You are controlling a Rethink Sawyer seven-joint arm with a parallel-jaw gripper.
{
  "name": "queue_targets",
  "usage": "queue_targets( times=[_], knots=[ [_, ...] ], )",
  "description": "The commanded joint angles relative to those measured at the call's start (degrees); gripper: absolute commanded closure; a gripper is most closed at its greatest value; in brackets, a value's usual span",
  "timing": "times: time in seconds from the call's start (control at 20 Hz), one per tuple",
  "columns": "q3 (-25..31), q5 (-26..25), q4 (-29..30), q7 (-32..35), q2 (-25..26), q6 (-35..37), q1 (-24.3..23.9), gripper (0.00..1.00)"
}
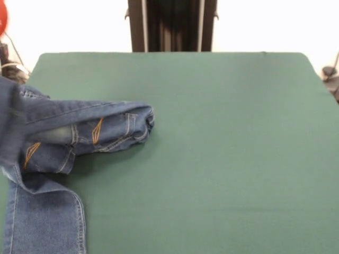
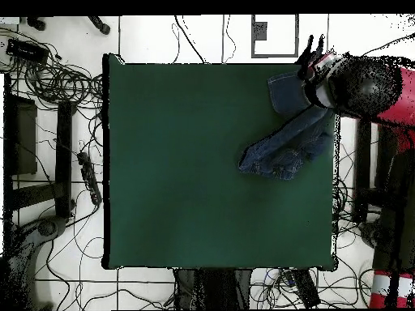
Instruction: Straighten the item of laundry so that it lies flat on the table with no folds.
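You are looking at the dark green table (image 1: 222, 159), which is filling most of the front view. The jeans (image 1: 79, 132) are lying bunched at one side of it: in the front view they are crowding the left edge, with a folded band carrying the orange-stitched pockets reaching toward the middle and a flatter leg running off the bottom left corner; in the overhead view the jeans (image 2: 284, 146) are sitting near the upper right corner, crumpled, with one part stretching up toward the table's edge. The red and black arm (image 2: 373, 93) is coming in from the right in the overhead view, and its gripper (image 2: 314, 61) is hanging over that upper part of the denim. Its fingers are pinching the cloth.
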Motion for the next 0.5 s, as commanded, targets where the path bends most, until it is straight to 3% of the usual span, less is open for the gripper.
queue_targets(
  times=[0.05,0.3,0.35,0.5],
  knots=[
    [8.92,-2.92,-4.58,-24.91,7.32,1.97,0.29,1.0],
    [9.06,-3.67,-5.6,-25.44,8.33,2.84,0.25,1.0],
    [9.14,-3.71,-5.25,-24.88,8.23,2.43,0.18,0.0],
    [8.6,-4.08,-4.34,-22.94,7.77,0.06,0.32,0.0]
  ],
)
